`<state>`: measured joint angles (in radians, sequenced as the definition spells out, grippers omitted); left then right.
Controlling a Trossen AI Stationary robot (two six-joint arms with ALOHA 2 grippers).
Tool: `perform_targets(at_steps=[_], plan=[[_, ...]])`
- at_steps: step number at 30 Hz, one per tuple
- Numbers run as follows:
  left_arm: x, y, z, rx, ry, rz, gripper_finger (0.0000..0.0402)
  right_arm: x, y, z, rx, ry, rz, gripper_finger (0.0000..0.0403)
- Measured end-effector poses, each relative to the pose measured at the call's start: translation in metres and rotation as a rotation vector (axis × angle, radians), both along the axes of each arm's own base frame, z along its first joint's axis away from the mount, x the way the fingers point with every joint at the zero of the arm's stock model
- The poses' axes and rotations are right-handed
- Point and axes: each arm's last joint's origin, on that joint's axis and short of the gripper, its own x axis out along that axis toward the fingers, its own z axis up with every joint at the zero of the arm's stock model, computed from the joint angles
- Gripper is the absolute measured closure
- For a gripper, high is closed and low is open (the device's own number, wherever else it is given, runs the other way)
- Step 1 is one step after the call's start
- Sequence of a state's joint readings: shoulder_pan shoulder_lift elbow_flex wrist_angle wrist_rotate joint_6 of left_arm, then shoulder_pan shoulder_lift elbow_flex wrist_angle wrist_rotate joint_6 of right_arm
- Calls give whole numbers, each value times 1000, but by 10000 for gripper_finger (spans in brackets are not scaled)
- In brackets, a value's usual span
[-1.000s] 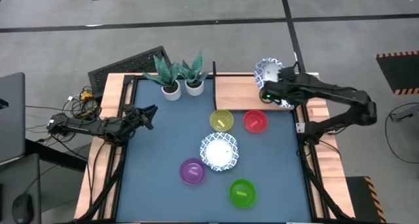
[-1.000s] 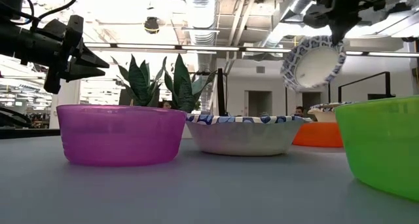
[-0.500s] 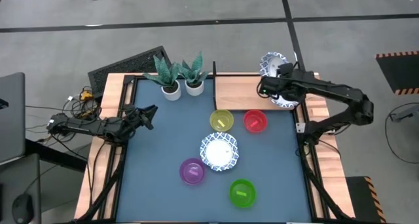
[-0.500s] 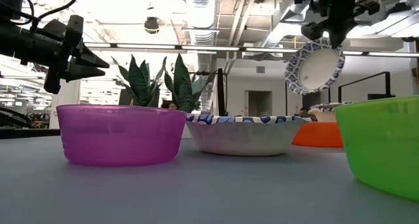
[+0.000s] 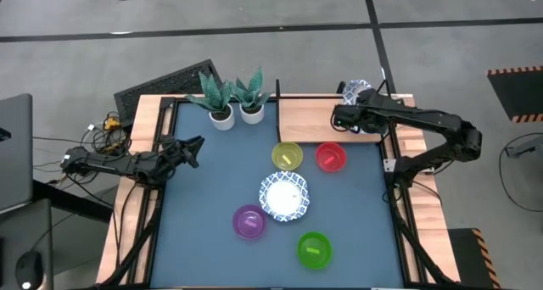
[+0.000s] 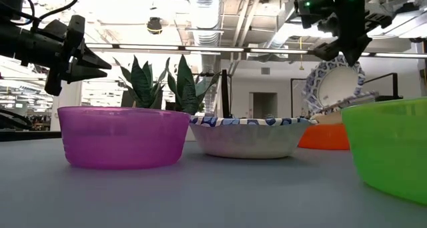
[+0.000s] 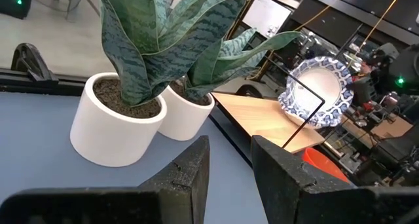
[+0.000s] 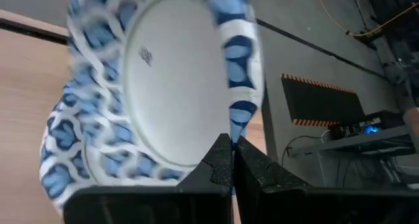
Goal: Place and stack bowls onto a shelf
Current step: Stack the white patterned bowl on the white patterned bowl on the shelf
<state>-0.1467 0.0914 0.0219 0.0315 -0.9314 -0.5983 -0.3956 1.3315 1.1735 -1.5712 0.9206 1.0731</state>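
Observation:
My right gripper is shut on the rim of a white bowl with a blue patterned rim, holding it tilted on edge over the right end of the wooden shelf. The right wrist view shows the fingertips pinching the bowl's rim. In the low view the bowl hangs under the gripper. Another patterned bowl sits mid-table, with yellow, red, purple and green bowls around it. My left gripper is open and waits at the table's left edge.
Two white plant pots with striped leaves stand at the back, just left of the shelf's black frame. The left wrist view shows them close, with the held bowl beyond. The right arm covers the shelf's right end.
The right gripper has lowered the patterned bowl towards the shelf's right end and turned it more on edge. The left arm has not moved.

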Motion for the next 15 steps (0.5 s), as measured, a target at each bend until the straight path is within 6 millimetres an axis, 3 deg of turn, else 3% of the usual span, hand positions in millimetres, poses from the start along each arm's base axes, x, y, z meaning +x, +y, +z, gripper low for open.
perform_targets(at_steps=[15], plan=[[-1,1,-1,14,18,55,303,11,14,-1,32,-38,91,381]])
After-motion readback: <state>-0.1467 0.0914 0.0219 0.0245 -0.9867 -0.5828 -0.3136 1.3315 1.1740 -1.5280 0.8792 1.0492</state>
